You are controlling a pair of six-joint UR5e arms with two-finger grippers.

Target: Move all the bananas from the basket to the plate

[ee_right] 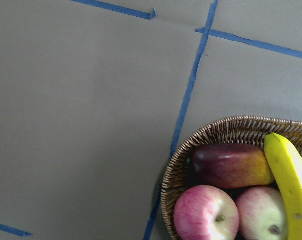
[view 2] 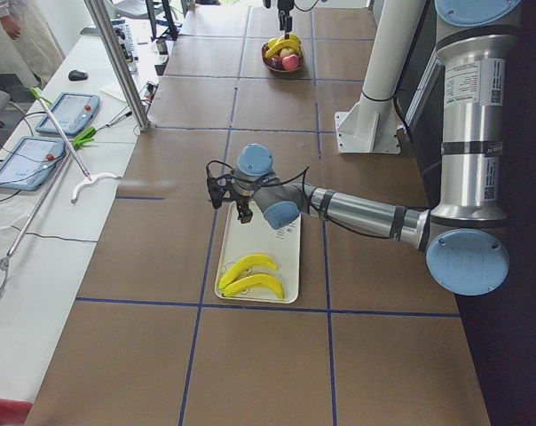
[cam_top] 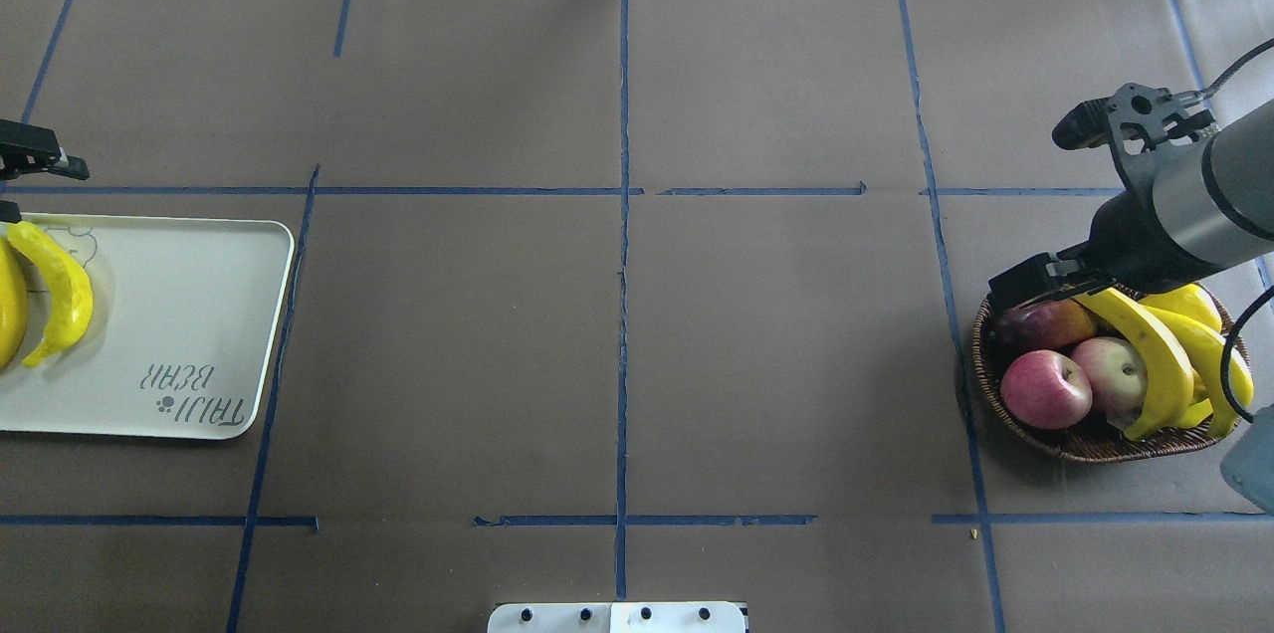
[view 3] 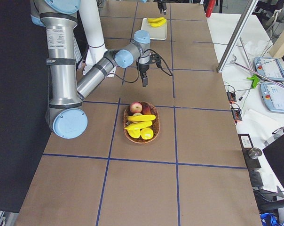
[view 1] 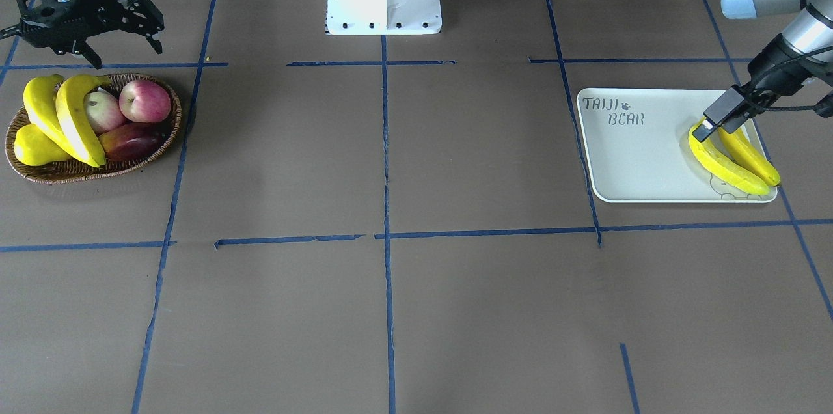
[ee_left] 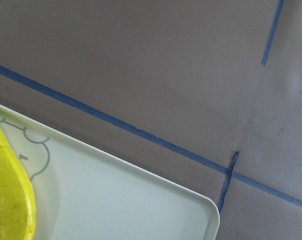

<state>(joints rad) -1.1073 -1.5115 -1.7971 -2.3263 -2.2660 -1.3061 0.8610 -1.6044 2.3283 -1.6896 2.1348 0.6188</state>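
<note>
2 bananas (view 1: 729,166) are lying on the plate (view 1: 638,160) at frame right, crowding its right rim. 2 more are sitting in the basket (view 1: 97,170) at far left, leaning together beside the apples (view 1: 144,100) and pear (view 1: 32,147). Right hand (view 1: 127,55) is hovering released, spread wide, over the basket's upper edge. Left hand (view 1: 714,122) is hanging released over the plate. Risks: a smooth curved banana slipping from a tip pinch, dragging its twin onto the tabletop (view 1: 416,160), or rolling off that crowded rim.

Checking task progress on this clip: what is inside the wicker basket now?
The basket holds two bananas, two pink apples, a dark red fruit and a yellow pear. The bananas lie on top; anything beneath the pile is covered.
</note>
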